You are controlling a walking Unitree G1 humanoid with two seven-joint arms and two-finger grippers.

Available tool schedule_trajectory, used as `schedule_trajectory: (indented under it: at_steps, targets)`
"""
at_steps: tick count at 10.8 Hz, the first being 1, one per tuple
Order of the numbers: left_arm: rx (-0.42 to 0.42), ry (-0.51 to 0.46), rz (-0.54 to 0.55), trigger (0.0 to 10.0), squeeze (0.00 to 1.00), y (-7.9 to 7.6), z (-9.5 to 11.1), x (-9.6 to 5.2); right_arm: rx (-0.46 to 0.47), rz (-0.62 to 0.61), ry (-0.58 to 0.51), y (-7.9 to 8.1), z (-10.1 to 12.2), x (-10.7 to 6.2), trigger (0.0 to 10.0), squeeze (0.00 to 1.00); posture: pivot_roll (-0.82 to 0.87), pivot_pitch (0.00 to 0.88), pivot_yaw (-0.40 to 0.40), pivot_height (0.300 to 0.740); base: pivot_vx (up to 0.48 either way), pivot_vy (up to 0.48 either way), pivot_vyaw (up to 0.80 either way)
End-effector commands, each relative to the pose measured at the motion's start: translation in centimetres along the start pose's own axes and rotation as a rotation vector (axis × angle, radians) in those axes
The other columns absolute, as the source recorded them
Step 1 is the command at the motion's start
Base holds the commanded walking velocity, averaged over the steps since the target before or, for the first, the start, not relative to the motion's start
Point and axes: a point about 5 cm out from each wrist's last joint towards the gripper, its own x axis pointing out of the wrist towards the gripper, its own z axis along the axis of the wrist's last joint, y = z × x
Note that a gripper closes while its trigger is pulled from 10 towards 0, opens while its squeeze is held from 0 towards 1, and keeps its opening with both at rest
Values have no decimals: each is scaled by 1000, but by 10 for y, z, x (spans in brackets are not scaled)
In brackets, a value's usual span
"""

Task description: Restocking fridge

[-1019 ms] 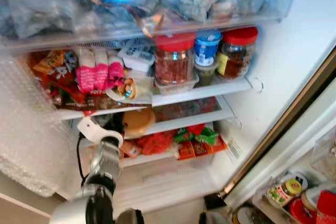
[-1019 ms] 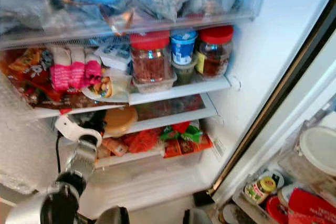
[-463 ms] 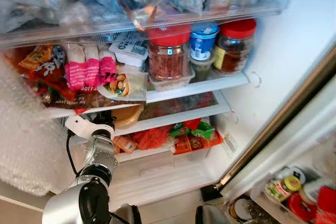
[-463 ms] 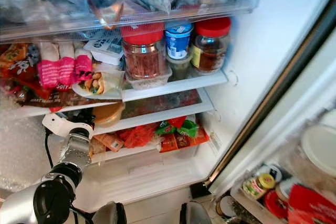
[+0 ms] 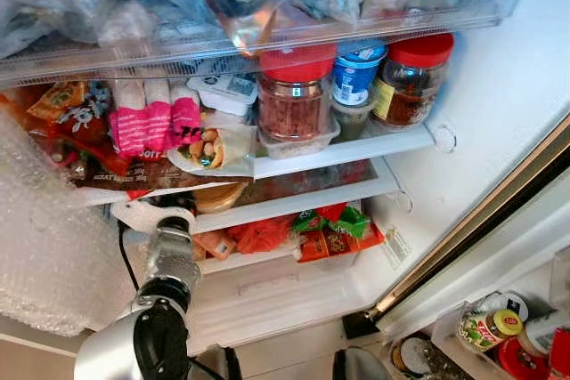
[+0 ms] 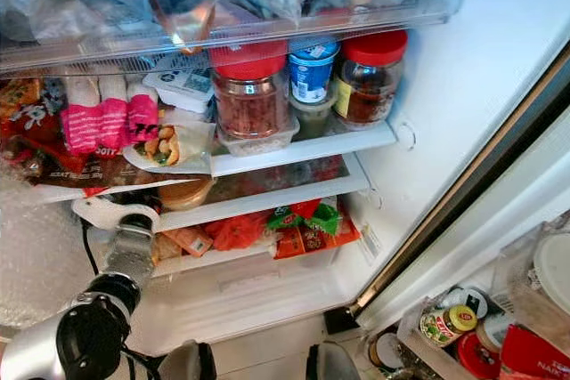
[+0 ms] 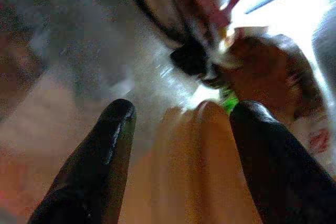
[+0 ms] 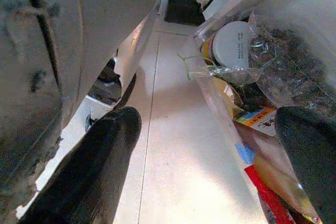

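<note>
The fridge stands open before me. My left arm [image 5: 170, 260] reaches into the left end of the second shelf [image 5: 303, 205], its white wrist [image 5: 153, 216] just under the shelf above. An orange-tan round container [image 5: 219, 196] sits there, partly hidden behind the shelf edge. In the left wrist view my left gripper [image 7: 184, 107] has its two black fingers on either side of the orange container [image 7: 194, 161], touching it. My right gripper [image 8: 210, 116] hangs open over the tiled floor [image 8: 173, 145] beside the door shelf.
Red-lidded jars [image 5: 294, 100] and a blue tub [image 5: 356, 76] fill the upper shelf's right; pink packets [image 5: 151, 124] and a snack bag [image 5: 214, 144] its left. Red and green packets [image 5: 329, 230] lie lower down. Bubble wrap [image 5: 44, 238] is at left; door-shelf jars [image 5: 488, 328] bottom right.
The view has shifted a little. My left wrist has pushed further in and up under the shelf, and the orange container now sits further back and left, more hidden.
</note>
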Motion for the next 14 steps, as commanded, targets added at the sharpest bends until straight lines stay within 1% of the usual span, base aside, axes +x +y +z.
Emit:
schedule_trajectory:
  at_steps: [1, 2, 3, 5, 10, 11, 12, 13, 14]
  targets:
    - [-24, 1, -15, 10000, 1000, 4, 0, -3, -11, 57, 88, 14, -20, -7, 10000, 0, -171, 129, -9, 640, 0, 0, 0]
    - [-38, 18, -42, 10000, 1000, 3, -2, -4, -11, 57, 86, 14, -19, -6, 10000, 0, -168, 128, -7, 640, 0, 0, 0]
    - [-41, 44, -83, 10000, 0, 2, -6, -7, -10, 56, 84, 14, -18, -6, 10000, 0, -164, 124, -1, 640, 0, 0, 0]
    - [-13, 60, -112, 10000, 0, 5, -7, -11, -7, 56, 81, 15, -16, -5, 10000, 0, -154, 123, 4, 640, 0, 0, 0]
    - [35, 105, -136, 10000, 0, 26, -9, -37, -5, 56, 74, 15, -12, -2, 10000, 0, -142, 114, 14, 640, 0, 0, 0]
    - [65, 137, -171, 10000, 0, 26, -12, -42, -6, 57, 74, 15, -11, -2, 10000, 0, -137, 109, 19, 640, 0, 0, 0]
    - [104, 188, -218, 10000, 0, 26, -16, -50, -6, 55, 73, 15, -10, -1, 10000, 0, -140, 106, 23, 640, 0, 0, 0]
    - [116, 237, -247, 10000, 0, 26, -19, -55, -6, 53, 72, 15, -9, 0, 10000, 0, -136, 101, 28, 640, 0, 0, 0]
    - [114, 262, -254, 10000, 0, 26, -20, -58, -7, 54, 72, 15, -8, 0, 10000, 0, -128, 97, 32, 640, 0, 0, 0]
